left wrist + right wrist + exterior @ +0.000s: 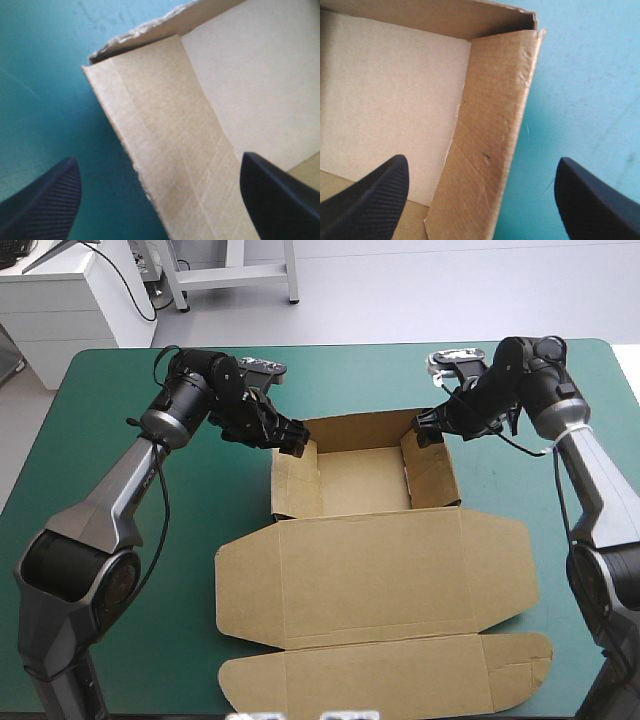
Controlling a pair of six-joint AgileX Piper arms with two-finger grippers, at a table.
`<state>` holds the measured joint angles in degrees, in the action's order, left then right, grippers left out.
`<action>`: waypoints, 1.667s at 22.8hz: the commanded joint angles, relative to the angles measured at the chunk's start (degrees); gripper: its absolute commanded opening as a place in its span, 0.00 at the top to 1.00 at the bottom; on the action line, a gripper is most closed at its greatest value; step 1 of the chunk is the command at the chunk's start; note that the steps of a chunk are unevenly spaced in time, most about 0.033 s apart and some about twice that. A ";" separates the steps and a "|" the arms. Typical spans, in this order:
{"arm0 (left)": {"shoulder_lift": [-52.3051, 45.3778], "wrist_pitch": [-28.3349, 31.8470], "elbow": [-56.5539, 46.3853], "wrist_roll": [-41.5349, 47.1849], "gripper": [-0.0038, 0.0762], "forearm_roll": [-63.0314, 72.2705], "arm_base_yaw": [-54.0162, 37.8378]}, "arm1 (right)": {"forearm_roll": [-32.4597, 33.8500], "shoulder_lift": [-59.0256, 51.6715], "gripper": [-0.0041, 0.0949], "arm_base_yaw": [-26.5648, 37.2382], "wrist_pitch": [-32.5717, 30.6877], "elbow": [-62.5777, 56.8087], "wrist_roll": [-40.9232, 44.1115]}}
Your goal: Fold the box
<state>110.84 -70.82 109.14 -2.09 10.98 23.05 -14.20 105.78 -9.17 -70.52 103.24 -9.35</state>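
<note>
The brown box [365, 540] lies mid-table as an open tray with raised walls, its lid flat toward the near edge. My left gripper [292, 439] hovers open at the tray's far left corner, its black fingers [42, 202] straddling the left wall [165, 150]. At the far right corner my right gripper [428, 430] is open too, one finger [367, 200] over the tray's floor and the other outside the right wall [490, 135]. Neither grips the board.
The lid panel [380, 575] and its front flap [390, 670] reach almost to the table's near edge. Teal-green cover [110, 440] shows bare to the left and right of the box and behind it.
</note>
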 commanded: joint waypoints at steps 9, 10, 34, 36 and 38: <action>-18.59 -3.12 2.39 -6.42 0.96 -2.47 0.15 | 4.61 -11.38 0.21 0.21 -0.84 2.11 -0.26; -19.59 -3.12 1.96 -6.88 0.96 -2.47 0.15 | 4.61 -11.38 0.21 0.21 -0.84 2.11 -0.26; -76.55 3.97 -63.38 10.10 0.96 -21.49 0.15 | 3.15 -4.24 0.21 0.21 -0.73 2.11 -0.04; -78.17 3.97 -65.78 12.21 0.96 -22.60 0.15 | 3.15 -2.22 0.21 0.21 -0.73 2.11 0.01; -78.82 3.84 -67.17 12.83 0.96 -23.14 0.15 | 3.15 -0.77 0.21 0.21 -0.73 2.11 0.07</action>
<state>32.66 -69.60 42.45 8.68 -10.34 23.05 -10.23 106.02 -9.17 -71.29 103.76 -9.30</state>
